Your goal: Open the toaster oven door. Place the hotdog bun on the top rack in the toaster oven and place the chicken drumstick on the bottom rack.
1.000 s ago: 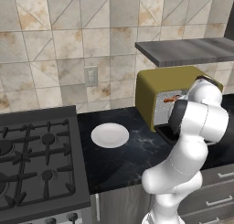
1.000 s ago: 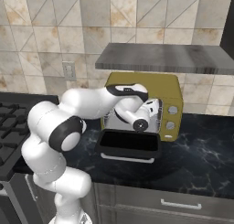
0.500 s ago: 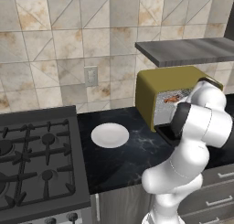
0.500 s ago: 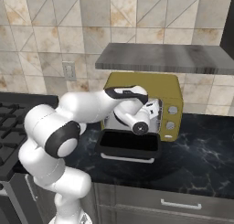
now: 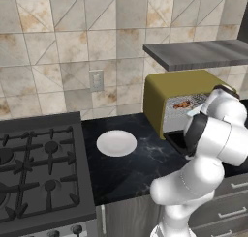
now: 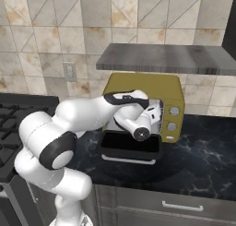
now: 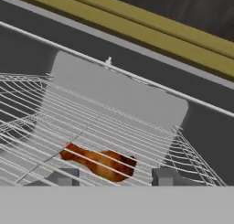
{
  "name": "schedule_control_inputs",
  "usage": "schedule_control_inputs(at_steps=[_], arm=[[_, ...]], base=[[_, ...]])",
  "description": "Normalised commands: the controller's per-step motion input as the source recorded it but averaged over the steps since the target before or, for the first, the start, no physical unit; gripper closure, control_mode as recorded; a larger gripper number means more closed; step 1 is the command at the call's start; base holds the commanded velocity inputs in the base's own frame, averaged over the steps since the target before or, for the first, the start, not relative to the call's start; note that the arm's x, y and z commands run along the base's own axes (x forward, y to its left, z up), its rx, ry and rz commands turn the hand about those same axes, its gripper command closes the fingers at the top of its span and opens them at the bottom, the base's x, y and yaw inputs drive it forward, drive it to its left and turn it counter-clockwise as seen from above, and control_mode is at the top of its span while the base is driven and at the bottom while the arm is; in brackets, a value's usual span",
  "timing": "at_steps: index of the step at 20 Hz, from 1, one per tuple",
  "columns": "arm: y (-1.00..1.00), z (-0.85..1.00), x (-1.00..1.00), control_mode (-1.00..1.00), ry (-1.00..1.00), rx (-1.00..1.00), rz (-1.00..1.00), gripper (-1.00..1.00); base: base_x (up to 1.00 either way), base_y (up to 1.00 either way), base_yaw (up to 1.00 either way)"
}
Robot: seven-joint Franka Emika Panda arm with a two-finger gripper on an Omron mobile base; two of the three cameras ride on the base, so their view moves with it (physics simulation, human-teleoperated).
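Observation:
The mustard-yellow toaster oven (image 6: 143, 84) stands on the dark counter with its door (image 6: 131, 146) folded down flat in front. My hand reaches into the oven mouth. The chicken drumstick (image 7: 98, 161), orange-brown with dark patches, sits just past my gripper (image 7: 115, 176) between the two finger tips, and its narrow end is near the left fingertip (image 7: 64, 176). Wires of the rack (image 7: 114, 118) run across it. From the left base view the drumstick (image 5: 183, 104) shows inside the oven (image 5: 179, 83), next to my wrist. The hotdog bun is hidden.
A white plate (image 5: 116, 143) lies on the counter left of the oven. The gas stove (image 5: 38, 163) is further left. A grey shelf (image 6: 161, 59) hangs close above the oven. Two knobs (image 6: 174, 111) sit on its right front.
My wrist has shifted slightly at the oven mouth. The drumstick and the door stay where they were.

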Motion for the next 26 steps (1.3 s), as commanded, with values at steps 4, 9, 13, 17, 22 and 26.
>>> schedule_control_inputs(at_steps=[4,9,13,17,22,26], arm=[[-0.13,0.00,-0.30,-1.00,0.00,0.09,0.00,1.00],[-0.10,0.00,-0.30,-1.00,0.01,0.09,0.00,1.00],[-0.09,0.00,-0.30,-1.00,0.00,0.09,0.00,1.00],[-0.09,0.00,-0.31,-1.00,0.00,0.09,0.00,1.00],[-0.08,0.00,-0.30,-1.00,0.00,0.08,0.00,1.00],[-0.07,0.00,-0.29,-1.00,0.00,0.07,0.00,1.00]], base=[[0.00,0.00,0.00],[0.00,0.00,0.00],[0.00,0.00,0.00],[0.00,0.00,0.00],[0.00,0.00,0.00],[0.00,0.00,0.00]])
